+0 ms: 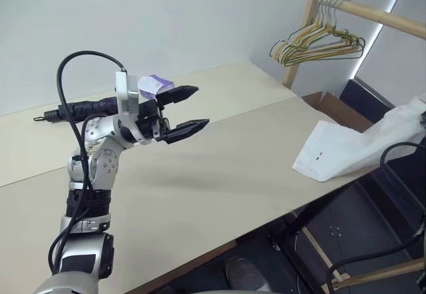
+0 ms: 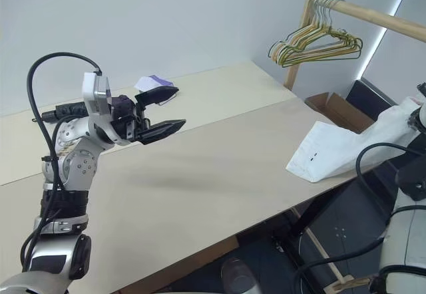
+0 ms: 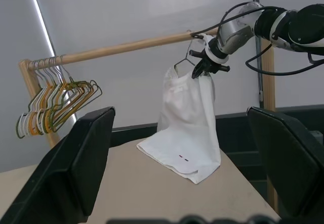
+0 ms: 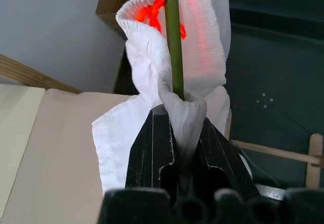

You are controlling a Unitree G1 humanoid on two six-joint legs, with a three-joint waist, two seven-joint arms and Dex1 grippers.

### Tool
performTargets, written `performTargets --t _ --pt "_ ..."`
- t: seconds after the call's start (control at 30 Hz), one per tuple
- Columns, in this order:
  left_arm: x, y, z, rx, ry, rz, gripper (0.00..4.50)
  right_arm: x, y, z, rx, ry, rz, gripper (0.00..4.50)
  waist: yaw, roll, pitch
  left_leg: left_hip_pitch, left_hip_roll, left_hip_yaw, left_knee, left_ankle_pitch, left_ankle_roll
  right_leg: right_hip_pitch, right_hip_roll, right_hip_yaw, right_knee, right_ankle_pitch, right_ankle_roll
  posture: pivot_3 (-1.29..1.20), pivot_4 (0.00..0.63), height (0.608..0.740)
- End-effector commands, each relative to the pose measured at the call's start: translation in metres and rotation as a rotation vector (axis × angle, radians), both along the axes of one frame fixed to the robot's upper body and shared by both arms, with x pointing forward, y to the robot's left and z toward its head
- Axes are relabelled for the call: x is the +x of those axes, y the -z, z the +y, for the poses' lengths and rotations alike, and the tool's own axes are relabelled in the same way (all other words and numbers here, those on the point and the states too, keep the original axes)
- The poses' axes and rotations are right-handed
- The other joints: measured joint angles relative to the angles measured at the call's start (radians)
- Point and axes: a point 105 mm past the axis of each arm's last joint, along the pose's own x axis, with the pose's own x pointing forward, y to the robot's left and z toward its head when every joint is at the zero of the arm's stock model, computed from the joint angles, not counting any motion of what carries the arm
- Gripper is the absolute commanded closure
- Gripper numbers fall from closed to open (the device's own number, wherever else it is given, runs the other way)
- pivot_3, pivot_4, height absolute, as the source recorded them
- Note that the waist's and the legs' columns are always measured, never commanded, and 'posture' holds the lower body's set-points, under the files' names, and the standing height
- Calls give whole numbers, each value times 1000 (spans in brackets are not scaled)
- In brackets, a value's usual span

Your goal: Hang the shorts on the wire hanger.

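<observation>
Near the rail, the right gripper (image 3: 205, 67) pinches shorts (image 3: 187, 127) and wire hanger (image 4: 173, 41); slipping cloth could drop, while the left gripper (image 1: 188, 111) gapes empty.

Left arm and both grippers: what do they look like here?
The left arm is silver metal with black joint bands and a looping black cable. The left gripper and right gripper each have two tapered black fingers; the right sits on a silver wrist trailing black cables.
</observation>
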Motion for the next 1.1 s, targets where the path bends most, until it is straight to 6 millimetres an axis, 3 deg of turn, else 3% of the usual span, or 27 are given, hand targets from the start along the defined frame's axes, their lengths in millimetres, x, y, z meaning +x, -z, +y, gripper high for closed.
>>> performTargets --t 0.03,0.23,0.47,0.63,0.67,0.97,1.1 --pt "-6 -11 0 -8 13 -49 0 -1 -5 -4 5 25 -31 4400 0 -1 0 0 0 0 0 0 0 1 0 0 0 0 1 -301 0 740" --pt "-8 -16 3 -27 21 -54 0 -1 5 -6 -125 7 87 4400 3 -2 1 1 0 0 0 0 0 2 0 0 -2 -1 1 -293 0 740" --pt "-8 -13 2 -10 18 -53 0 -2 -11 -11 -326 67 162 1990 3 -1 2 1 1 0 0 0 0 2 0 0 -1 -1 2 -288 0 740" --pt "-7 -14 4 -10 9 -53 0 -6 -41 -2 -640 185 239 196 6 -1 2 1 1 0 0 0 0 1 0 0 -1 -1 2 -284 0 740" --pt "-7 -14 4 -11 6 -51 0 -9 -47 2 -689 220 230 54 7 -1 2 0 2 -1 0 0 0 1 0 0 -1 -1 2 -284 0 740" --pt "-7 -12 7 -13 8 -36 0 -16 -96 57 -1248 353 121 54 26 0 2 0 3 0 0 0 0 0 -1 1 1 -1 3 -273 0 740" --pt "-1 -8 17 -17 -65 -32 0 1 -100 94 -1426 244 78 54 27 0 2 1 3 0 0 0 0 1 0 1 1 -1 3 -246 0 740"
